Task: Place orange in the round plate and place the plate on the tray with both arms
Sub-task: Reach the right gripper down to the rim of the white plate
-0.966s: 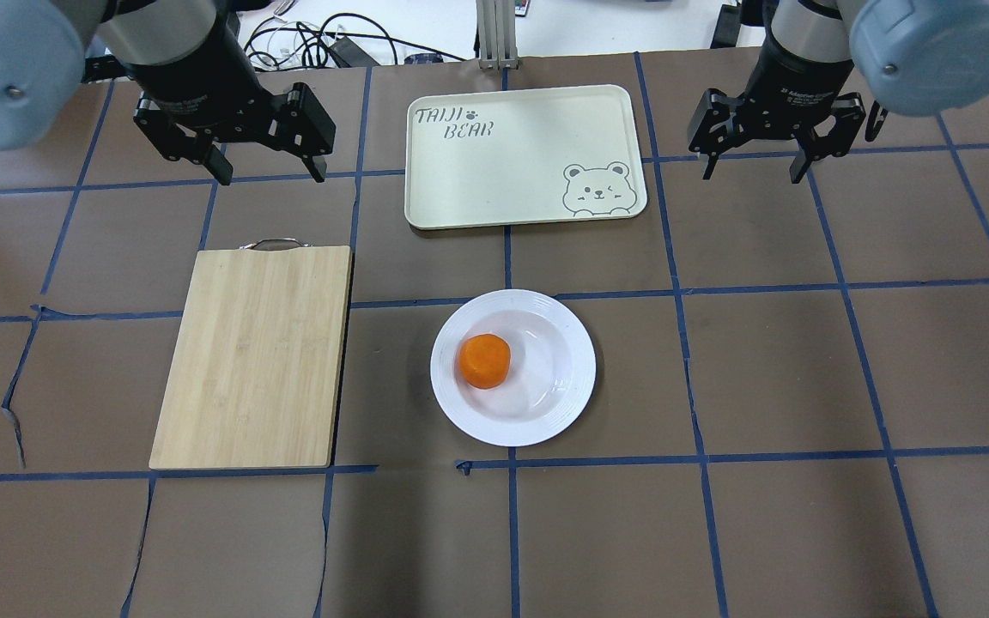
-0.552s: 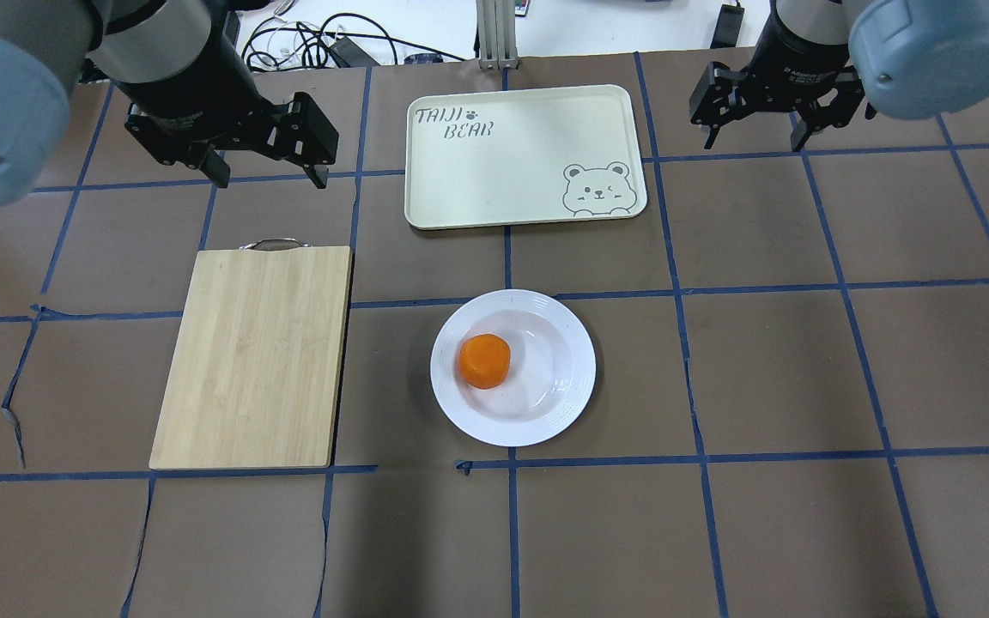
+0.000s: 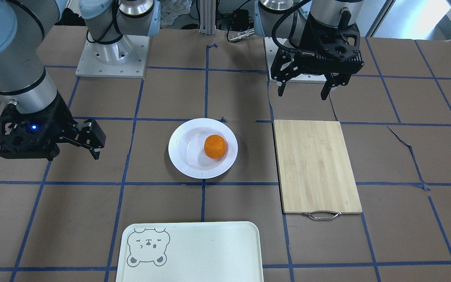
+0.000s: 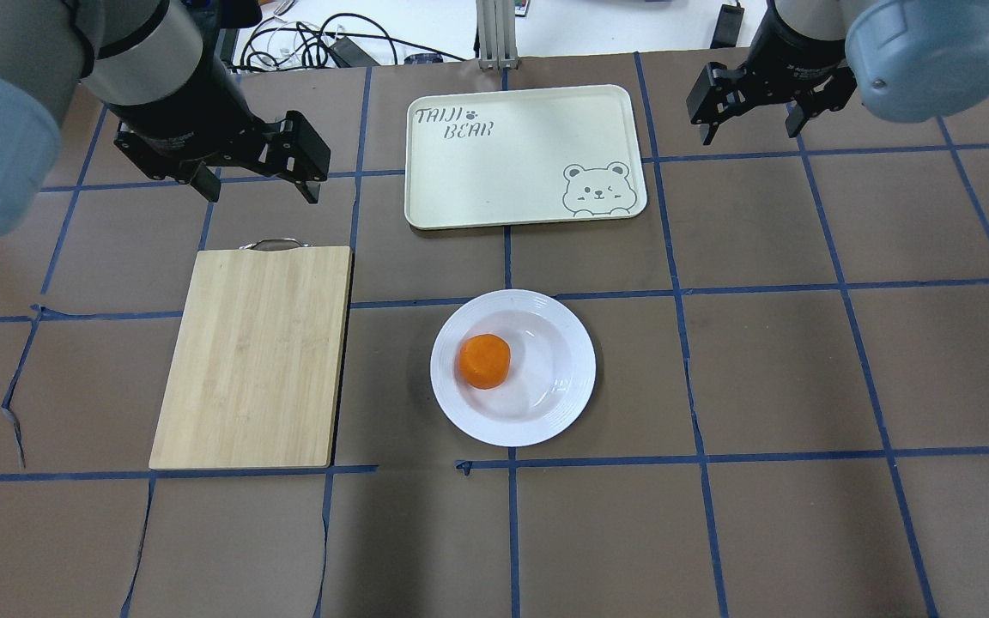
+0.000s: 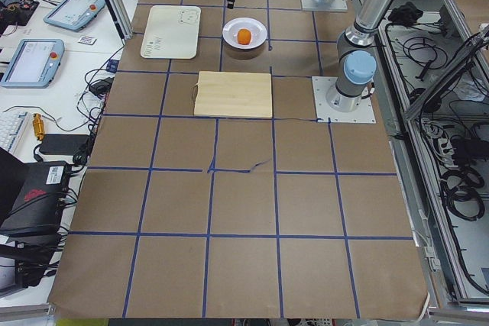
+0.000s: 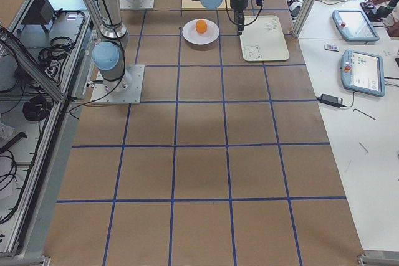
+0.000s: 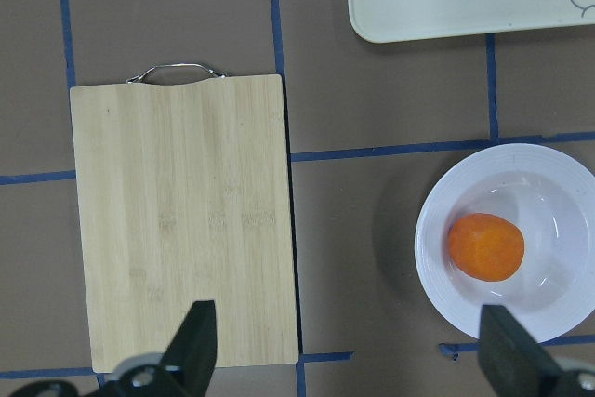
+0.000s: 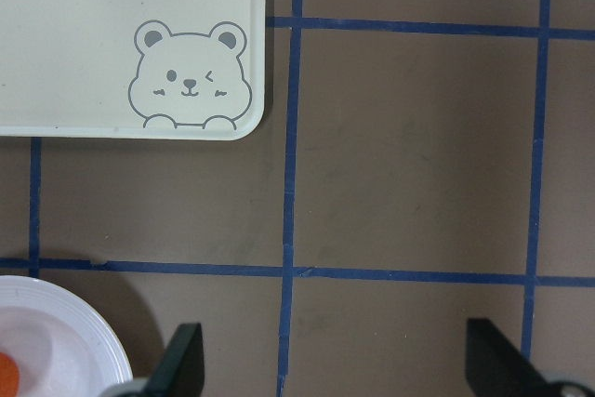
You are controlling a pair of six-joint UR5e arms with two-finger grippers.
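Observation:
The orange (image 4: pixel 484 361) (image 3: pixel 214 146) lies in the sunken centre of the round white plate (image 4: pixel 550 382) (image 3: pixel 186 152), on the side toward the cutting board. The cream tray (image 4: pixel 512 163) (image 3: pixel 194 250) with its bear drawing lies bare beyond the plate. My left gripper (image 4: pixel 258 187) (image 3: pixel 302 94) hangs open and holds nothing above the table just past the board's handle. My right gripper (image 4: pixel 748 130) (image 3: pixel 74 152) is open too, off the tray's right end. The left wrist view has the orange (image 7: pixel 485 246) and plate (image 7: pixel 558 230) past one fingertip (image 7: pixel 507 350).
A bamboo cutting board (image 4: pixel 254 356) (image 3: pixel 315 164) with a metal handle lies left of the plate. Cables (image 4: pixel 314 43) lie beyond the table's far edge. The arm bases (image 3: pixel 112 58) stand on the robot's side. In the right wrist view the tray corner (image 8: pixel 93 6) and plate rim (image 8: pixel 56 341) show.
The right gripper has moved up the overhead view toward the far edge. The left gripper has shifted slightly left and nearer the board. Plate and orange have not moved.

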